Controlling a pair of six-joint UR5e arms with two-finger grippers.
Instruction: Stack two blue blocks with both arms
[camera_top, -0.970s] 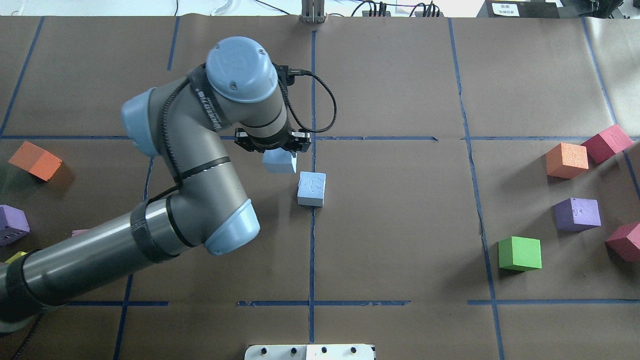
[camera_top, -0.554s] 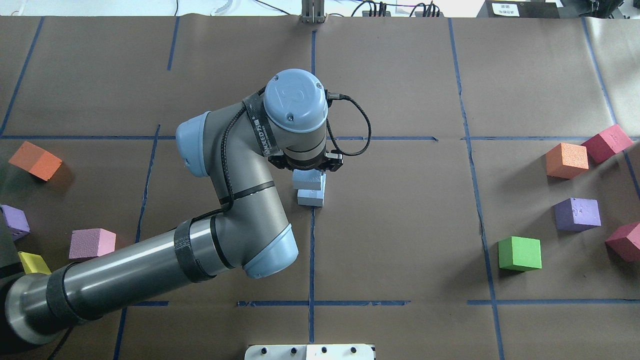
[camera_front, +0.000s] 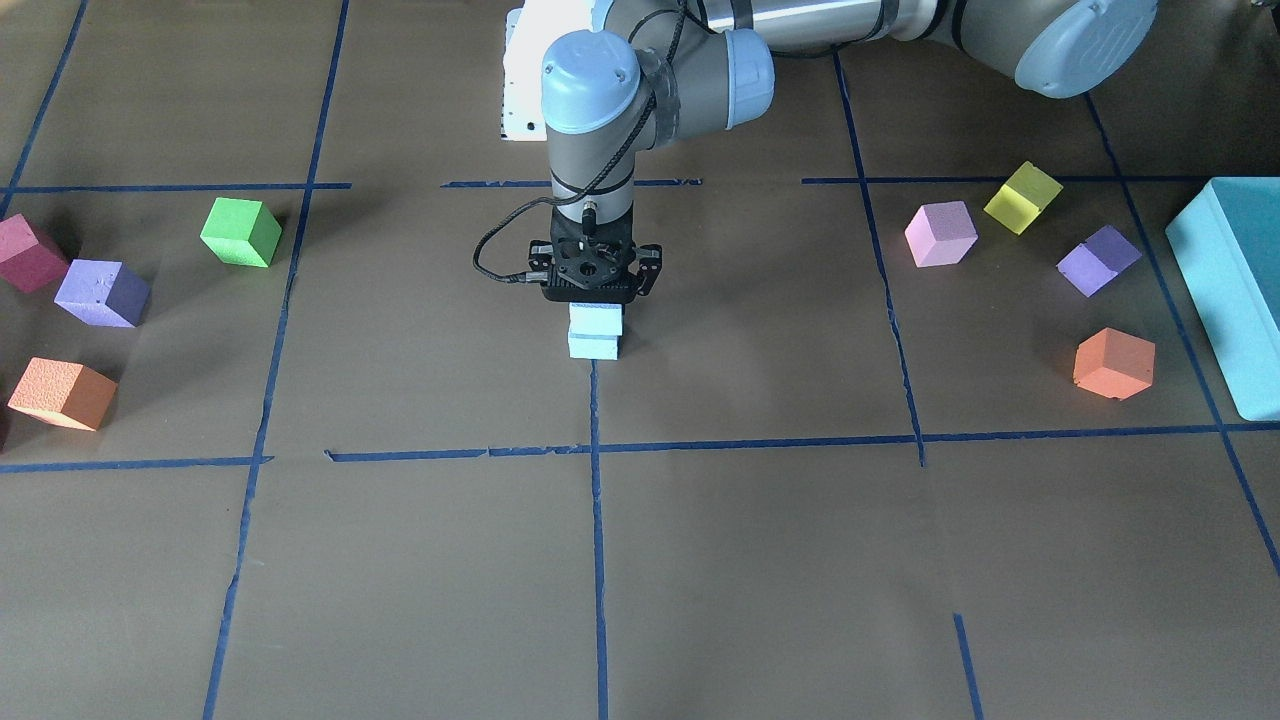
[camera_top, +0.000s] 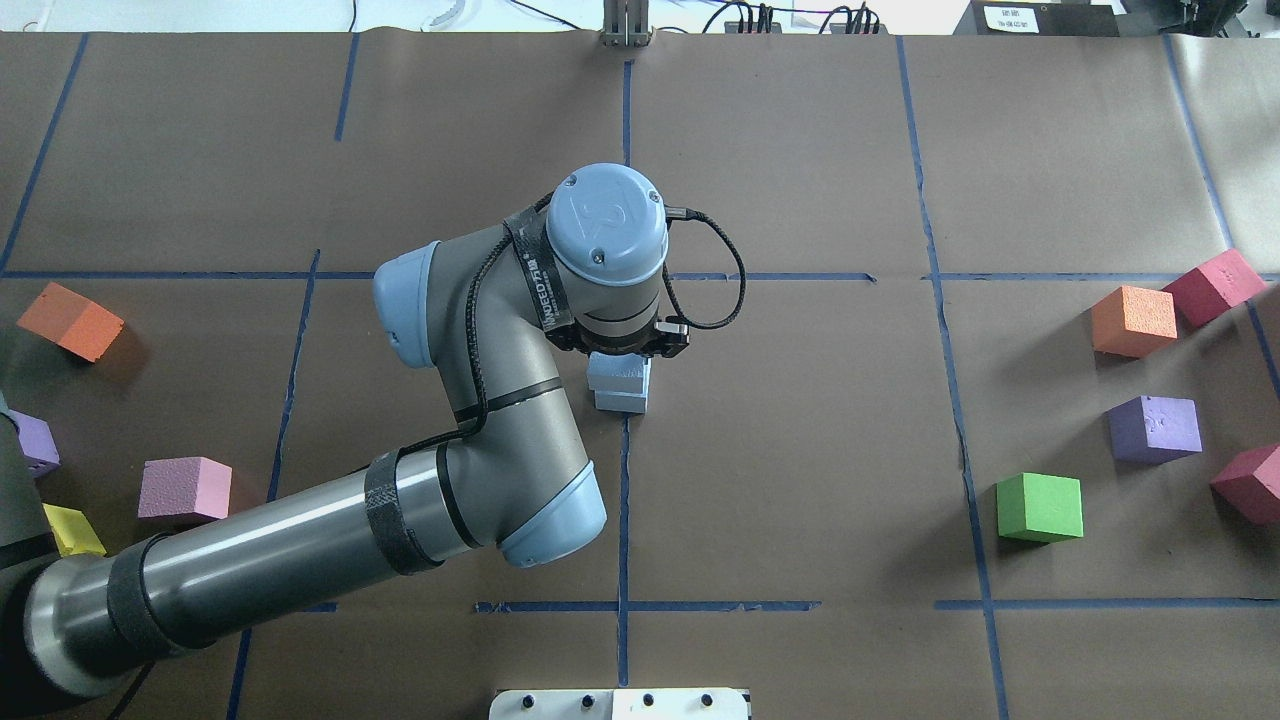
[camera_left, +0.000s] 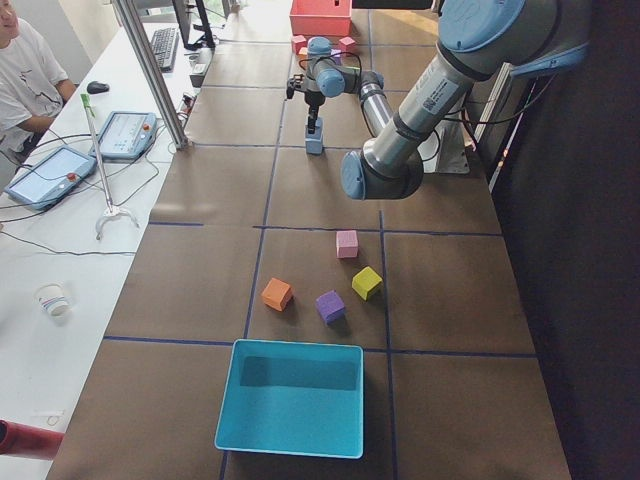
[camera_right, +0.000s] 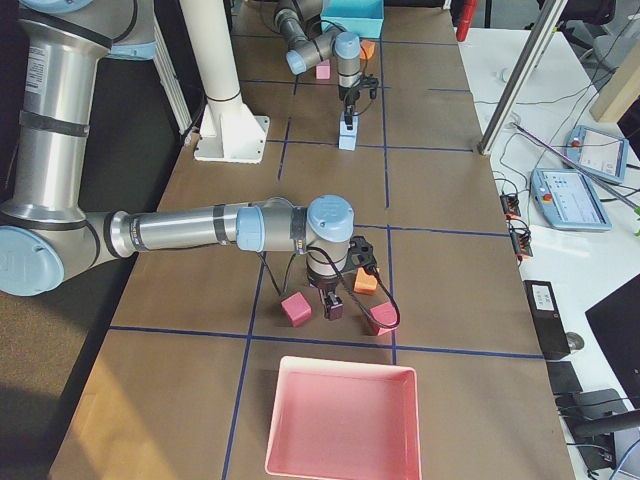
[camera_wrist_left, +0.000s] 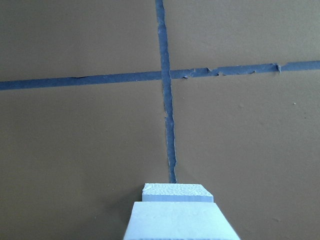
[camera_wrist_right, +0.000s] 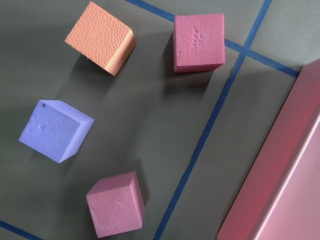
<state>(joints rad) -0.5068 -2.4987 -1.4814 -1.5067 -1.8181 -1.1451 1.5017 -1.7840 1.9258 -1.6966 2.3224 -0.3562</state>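
Note:
Two pale blue blocks are at the table's centre, on a blue tape line. The lower blue block (camera_top: 622, 402) (camera_front: 594, 347) rests on the table. The upper blue block (camera_top: 616, 372) (camera_front: 596, 320) is directly over it, touching or nearly touching. My left gripper (camera_front: 595, 300) points straight down and is shut on the upper block. In the left wrist view the held block (camera_wrist_left: 175, 222) hides most of the lower one (camera_wrist_left: 174, 191). My right gripper (camera_right: 330, 303) shows only in the exterior right view, low over coloured cubes near the pink tray; I cannot tell if it is open.
Orange (camera_top: 1133, 320), red (camera_top: 1213, 285), purple (camera_top: 1155, 428) and green (camera_top: 1040, 507) cubes lie at the right. Orange (camera_top: 70, 320), pink (camera_top: 185, 488) and yellow (camera_top: 70, 530) cubes lie at the left. A teal box (camera_front: 1230, 290) and a pink tray (camera_right: 340, 420) stand at the table's ends.
My left arm has carried its blue block rightward from beside the lying blue block to directly over it, and has brought it down onto or just above it.

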